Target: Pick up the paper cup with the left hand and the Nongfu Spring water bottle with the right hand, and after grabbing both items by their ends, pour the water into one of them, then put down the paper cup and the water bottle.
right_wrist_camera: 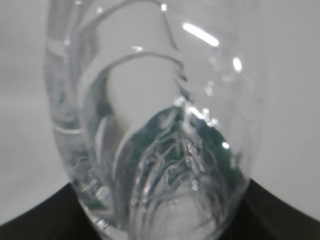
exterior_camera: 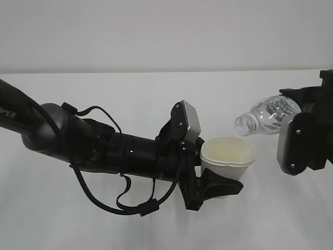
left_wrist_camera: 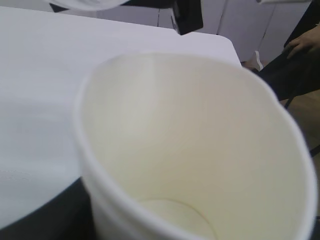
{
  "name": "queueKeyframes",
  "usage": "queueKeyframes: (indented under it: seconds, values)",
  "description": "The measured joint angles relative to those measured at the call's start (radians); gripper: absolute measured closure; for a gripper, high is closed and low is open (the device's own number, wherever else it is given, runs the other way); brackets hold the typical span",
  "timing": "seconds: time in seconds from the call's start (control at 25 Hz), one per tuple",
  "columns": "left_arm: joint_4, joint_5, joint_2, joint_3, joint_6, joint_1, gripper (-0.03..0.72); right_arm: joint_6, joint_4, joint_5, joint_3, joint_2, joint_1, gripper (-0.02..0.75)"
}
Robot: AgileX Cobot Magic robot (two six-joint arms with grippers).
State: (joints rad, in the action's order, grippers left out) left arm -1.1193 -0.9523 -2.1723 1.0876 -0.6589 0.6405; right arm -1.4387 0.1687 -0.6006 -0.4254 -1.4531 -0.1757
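1. Paper cup point(exterior_camera: 229, 156): held upright above the white surface point(exterior_camera: 156, 88), clamped low on its body by the left gripper point(exterior_camera: 216, 187).
2. Nongfu Spring water bottle point(exterior_camera: 265, 115): tipped near horizontal, clamped by the right gripper point(exterior_camera: 299, 112); its open neck sits just above the cup's rim.
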Motion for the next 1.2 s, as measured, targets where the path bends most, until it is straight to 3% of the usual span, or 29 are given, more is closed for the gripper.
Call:
queueKeyframes:
  seconds: [1.2]
  values:
    - [0.000,0.000,0.000,0.000,0.000,0.000,0.232,-0.113,-0.001,-0.029,0.000,0.000,0.000,0.291]
